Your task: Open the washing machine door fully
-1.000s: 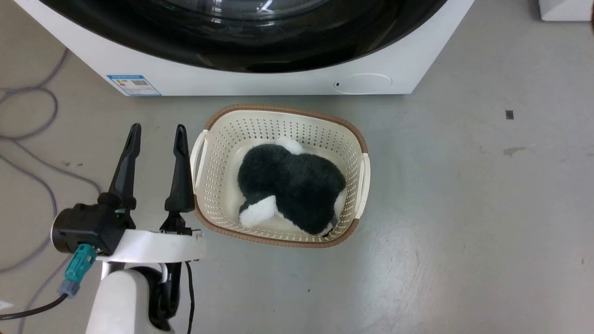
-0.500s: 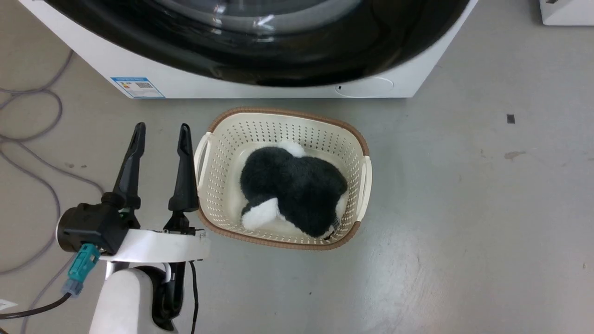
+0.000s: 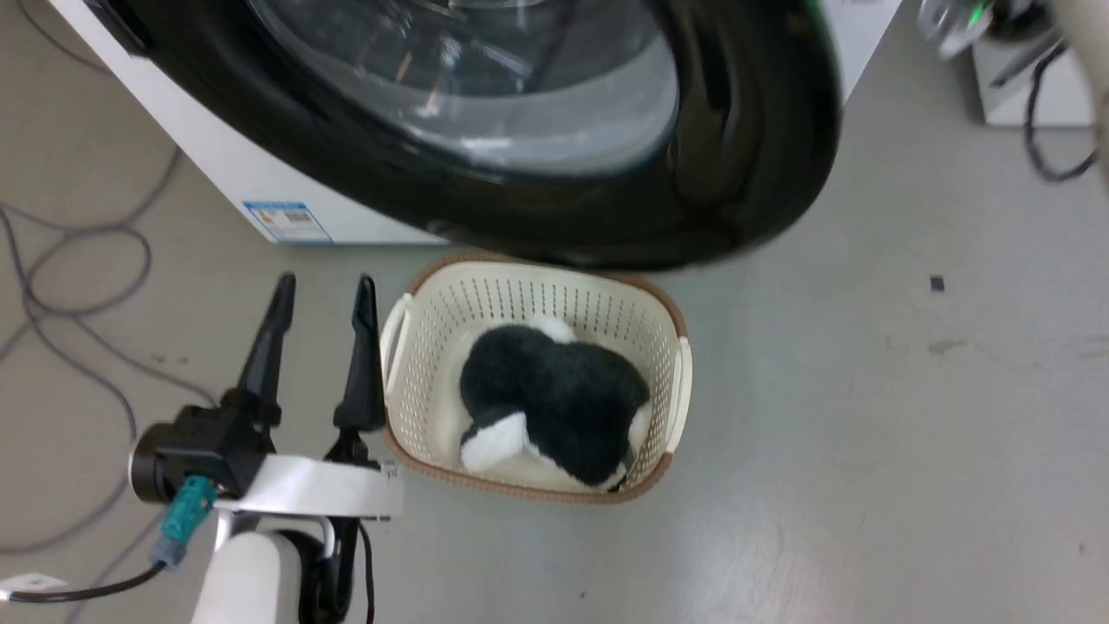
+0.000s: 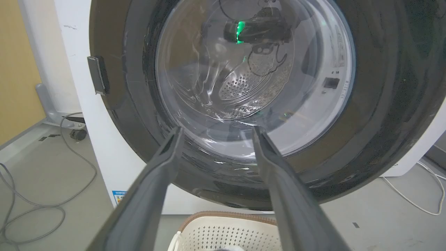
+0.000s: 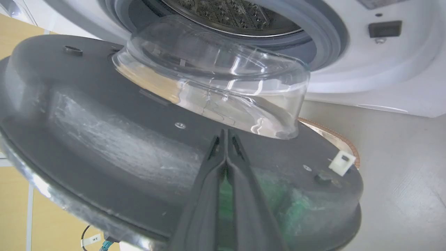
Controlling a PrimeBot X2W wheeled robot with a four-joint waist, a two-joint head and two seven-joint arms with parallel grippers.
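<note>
Swung farther out, washing machine door (image 3: 485,130) now overhangs basket (image 3: 537,299)

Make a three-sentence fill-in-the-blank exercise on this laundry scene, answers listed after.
The black-and-white plush toy lies in the ____.
The left end effector, holding nothing, is ____.
The right end effector, by the washing machine door's grey back, is ____.
Missing words: basket; open; shut.

Glossy black washing machine door (image 3: 745,156), clear glass window.
</note>
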